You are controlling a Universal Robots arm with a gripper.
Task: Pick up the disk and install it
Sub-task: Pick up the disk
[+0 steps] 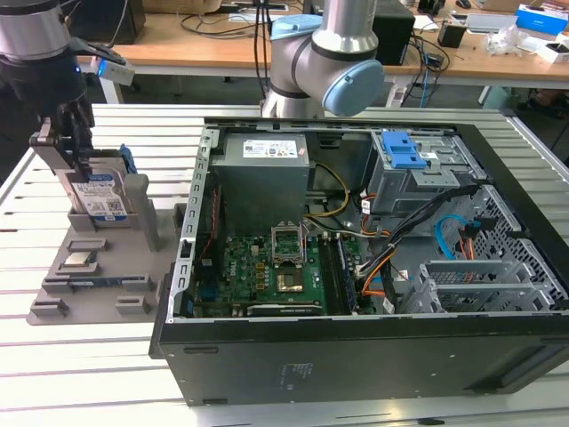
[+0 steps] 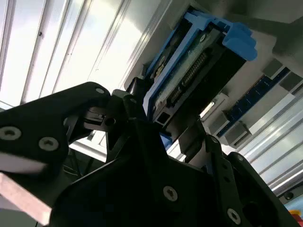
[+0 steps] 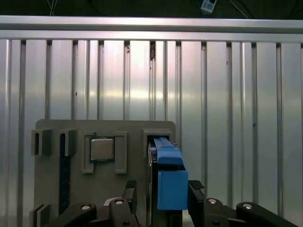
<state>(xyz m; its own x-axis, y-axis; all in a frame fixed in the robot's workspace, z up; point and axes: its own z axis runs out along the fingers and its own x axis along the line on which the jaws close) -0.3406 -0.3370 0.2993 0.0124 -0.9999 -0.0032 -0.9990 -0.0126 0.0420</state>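
The gripper straddles the disk, one finger beside each flat face. Its fingers are drawn in narrow but not yet closed on the drive, a position that suits lifting it straight out of its slot. In the first wrist view the disk is seen edge-on, so mostly its blue rail and tab show. In the second wrist view the connector end faces the camera, and the gripper's black body covers much of the finger pads.

The disk stands upright in a slot of the grey holder, at the exterior view's left, which leaves both faces free for the fingers. Its lower part is sunk in the slot and hidden. A small square chip lies in a neighbouring pocket, apart from the disk.

The holder rests on the ribbed metal table. Farther toward the exterior view's right lies the open computer case. At its far corner, the drive cage carries a blue latch. Cables cross in front, so the cage's interior is hard to make out.
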